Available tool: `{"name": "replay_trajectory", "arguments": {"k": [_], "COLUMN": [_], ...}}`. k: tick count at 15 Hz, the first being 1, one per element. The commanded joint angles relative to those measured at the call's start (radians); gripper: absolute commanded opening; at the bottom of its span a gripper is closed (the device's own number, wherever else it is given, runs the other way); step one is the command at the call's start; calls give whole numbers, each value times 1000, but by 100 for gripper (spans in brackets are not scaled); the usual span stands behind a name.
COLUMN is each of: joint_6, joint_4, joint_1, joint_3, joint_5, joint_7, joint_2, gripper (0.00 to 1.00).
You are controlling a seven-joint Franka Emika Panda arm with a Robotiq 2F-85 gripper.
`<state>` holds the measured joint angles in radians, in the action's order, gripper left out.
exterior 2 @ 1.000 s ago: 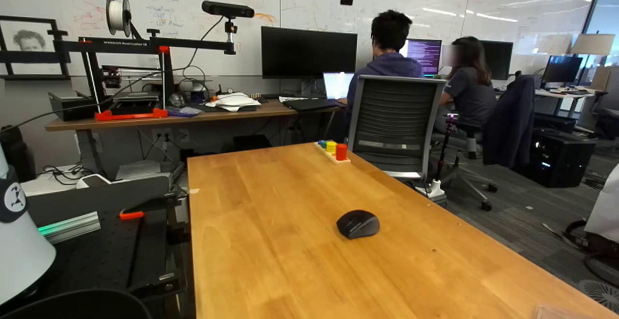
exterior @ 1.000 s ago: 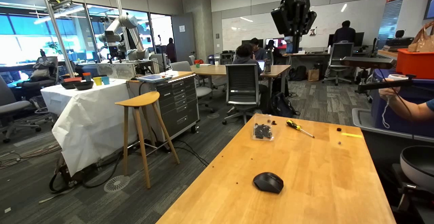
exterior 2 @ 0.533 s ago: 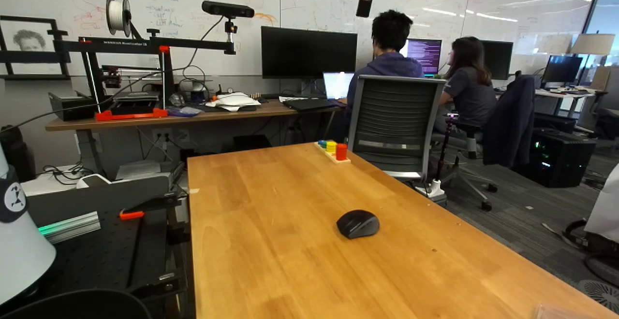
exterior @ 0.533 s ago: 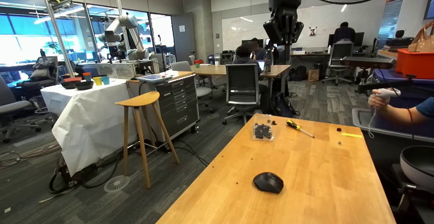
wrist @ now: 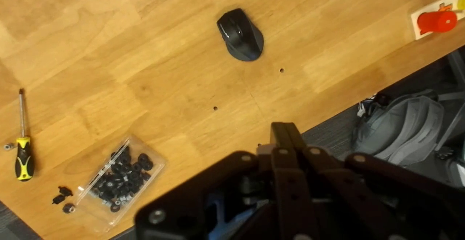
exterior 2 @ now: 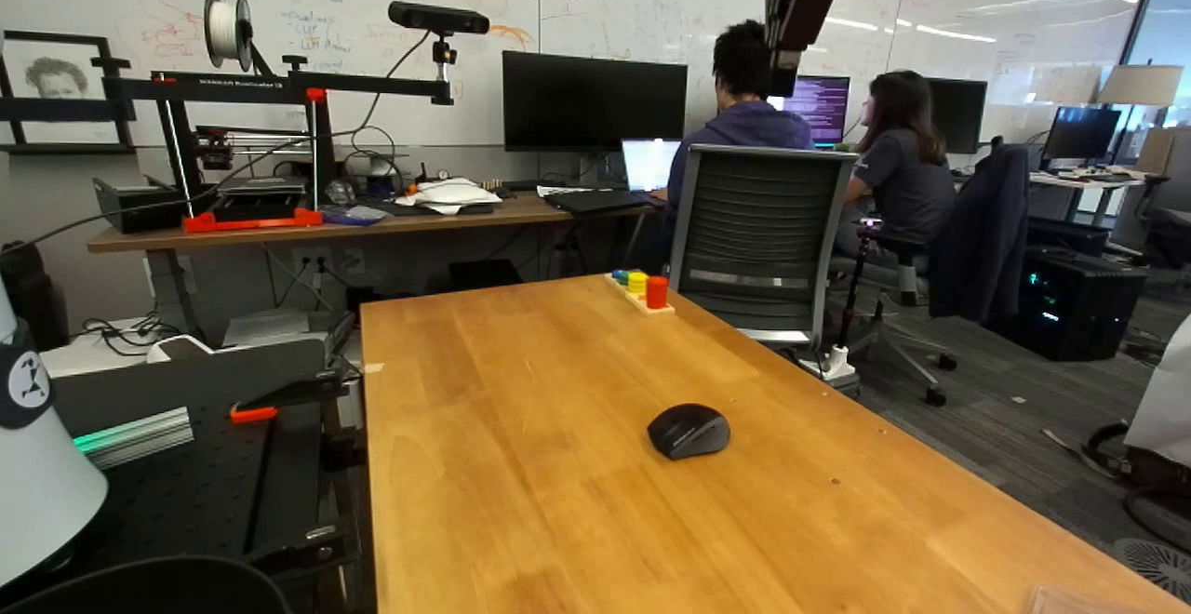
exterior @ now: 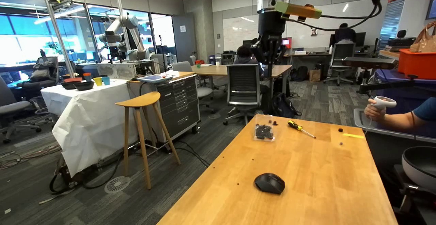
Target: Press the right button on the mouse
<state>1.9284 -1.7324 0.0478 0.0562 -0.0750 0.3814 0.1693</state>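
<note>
Jaws together, tips meeting: our gripper (wrist: 286, 132) hangs in the air, well apart from the mouse (wrist: 241, 40). We've got a wooden table (wrist: 170, 51) over grey carpet (exterior: 92, 208), and in an exterior view two seated people (exterior 2: 903, 177) facing a whiteboard (exterior 2: 307, 0). Counting, we get one mouse, lying nearer one long edge; along that edge, one clear box (wrist: 89, 212) by a corner (black parts (wrist: 123, 182) inside, too jumbled to tally), one peg board (wrist: 431, 8) at the other corner; one screwdriver (wrist: 24, 160) near a short edge.
</note>
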Motion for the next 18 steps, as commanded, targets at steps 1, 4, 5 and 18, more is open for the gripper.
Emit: {"name": "replay_trajectory", "arguments": {"k": [1,4,5,18], "joint_6": [77,123,141,304], "joint_4": [-7,-40,-60,-289], "joint_1": [0,-5,-7,-31], "joint_3": [8,6,5,3], "joint_5": [-7,-11,-10,14], "joint_7": [-16,-13,-13,-27], "joint_2": [38,57,59,83], "gripper": [2,3,2,2]}}
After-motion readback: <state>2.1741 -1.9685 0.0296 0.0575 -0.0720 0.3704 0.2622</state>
